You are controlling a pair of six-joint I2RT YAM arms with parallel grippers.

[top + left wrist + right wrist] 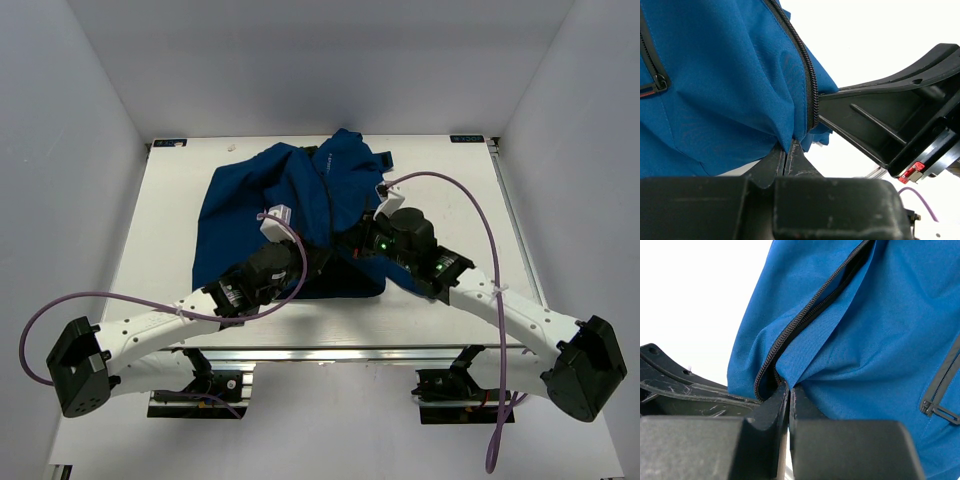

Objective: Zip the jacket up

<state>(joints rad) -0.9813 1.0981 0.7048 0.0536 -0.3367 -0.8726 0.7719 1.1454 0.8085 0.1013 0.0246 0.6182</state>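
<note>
Royal-blue soft fabric jacket (260,200) lies bunched on the flat white table (450,290), centre to far side, with its near hem towards the arm bases. Both arms meet at that hem.

Left gripper (789,150): jaws pressed together, with a fold of blue cloth nipped just under the bottom end of the black coil zipper track (809,80). Right gripper (789,390): same, jaws closed on cloth beside its own run of black track. The two grippers sit just beside each other (each shows up in the other's wrist view).

My read: each holds one front edge at the base, so the two zipper halves can be lined up. Can't see the slider or pin.

Material is a smooth woven shell, limp, creasing around each pinch, so it will sag if slack. Teeth are fine and ridged. A small flat pocket zip pull (660,82) is off to the side, not involved.
</note>
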